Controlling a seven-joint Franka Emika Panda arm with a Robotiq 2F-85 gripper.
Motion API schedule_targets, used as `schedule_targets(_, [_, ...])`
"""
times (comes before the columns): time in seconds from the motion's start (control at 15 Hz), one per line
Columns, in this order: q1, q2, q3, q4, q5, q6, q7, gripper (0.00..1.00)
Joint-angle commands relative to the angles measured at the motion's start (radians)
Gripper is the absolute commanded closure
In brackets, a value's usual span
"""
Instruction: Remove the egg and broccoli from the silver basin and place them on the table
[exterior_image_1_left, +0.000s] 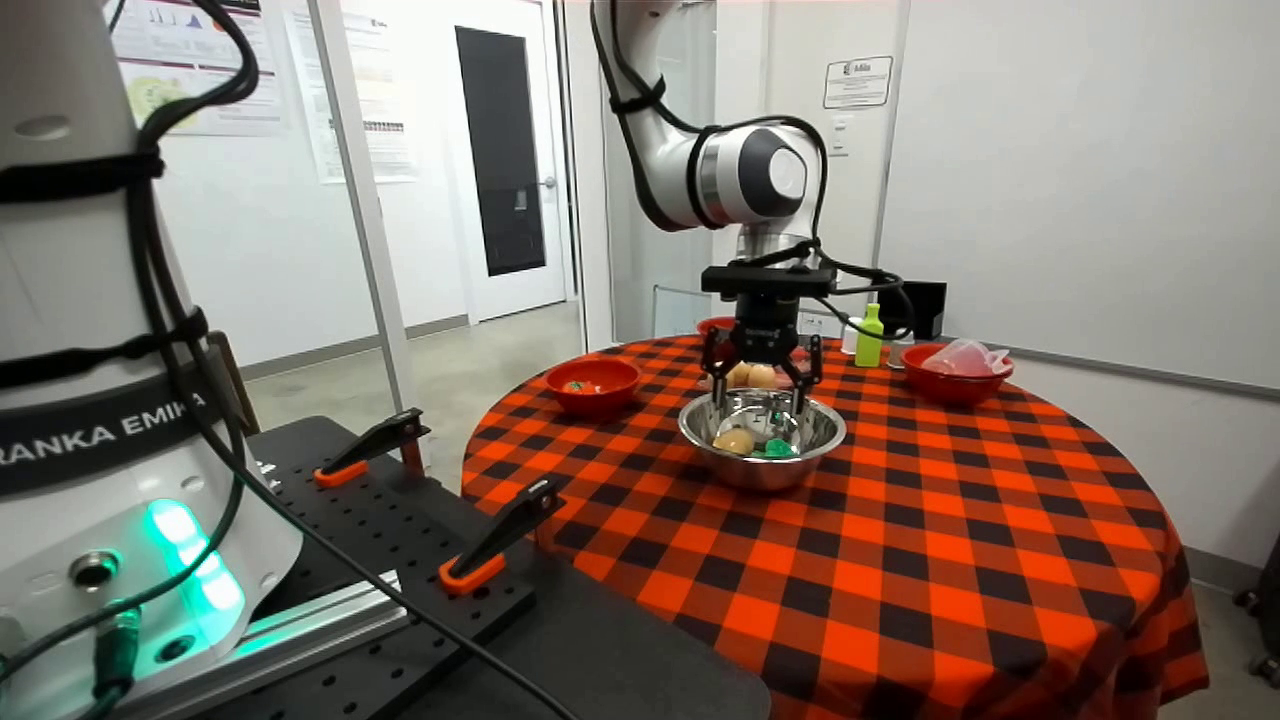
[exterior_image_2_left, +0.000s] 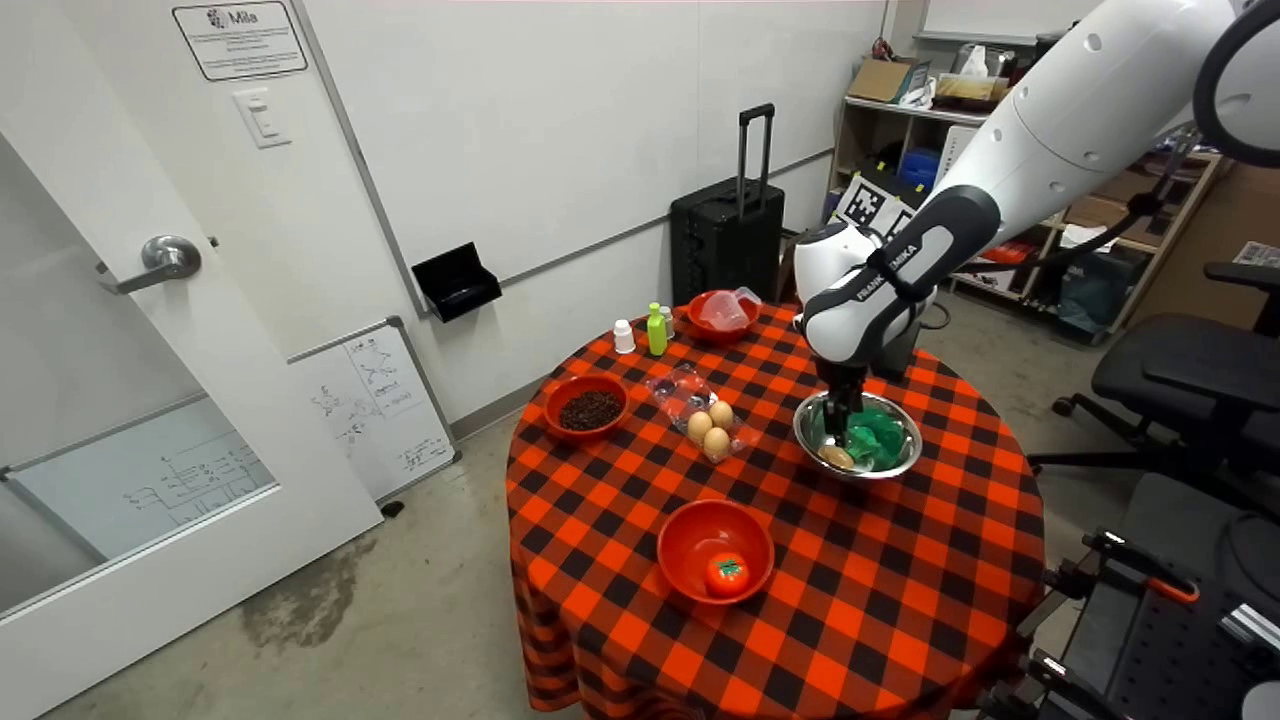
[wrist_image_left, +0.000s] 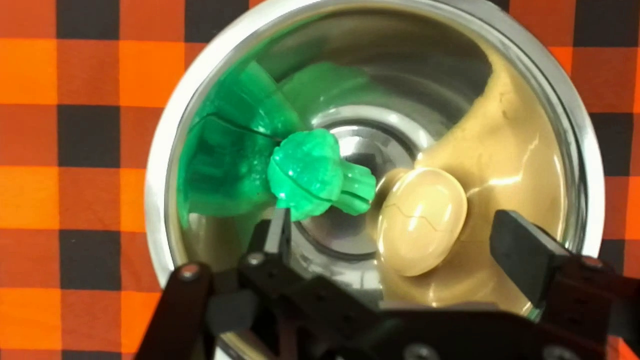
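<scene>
The silver basin (exterior_image_1_left: 762, 473) stands on the table (exterior_image_1_left: 960, 560) with its checkered cloth. The egg (wrist_image_left: 422, 222) and the broccoli (wrist_image_left: 306, 170) lie inside the basin, side by side. The basin also shows in an exterior view (exterior_image_2_left: 908, 455), with the egg (exterior_image_2_left: 836, 457) at its near wall. My gripper (wrist_image_left: 391, 219) is open and points down into the basin. In the wrist view the egg lies between the two fingers, apart from both. The left finger overlaps the broccoli's lower edge; I cannot tell whether they touch. The gripper (exterior_image_1_left: 760, 398) holds nothing.
A red bowl with a tomato (exterior_image_2_left: 716, 545), a red bowl of dark beans (exterior_image_2_left: 587, 408) and an egg carton with eggs (exterior_image_2_left: 708, 430) stand near the basin. A yellow-green bottle (exterior_image_1_left: 870, 338) and a red bowl with a clear cup (exterior_image_1_left: 955, 375) stand farther back.
</scene>
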Motion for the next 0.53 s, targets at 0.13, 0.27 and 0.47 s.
schedule_targets(0.13, [-0.027, 0.078, 0.025, 0.089, 0.010, -0.013, 0.008, 0.00])
schedule_targets(0.27, [-0.035, 0.099, 0.032, 0.109, 0.015, -0.017, 0.002, 0.00])
schedule_targets(0.47, [-0.044, 0.122, 0.039, 0.131, 0.018, -0.029, 0.004, 0.00])
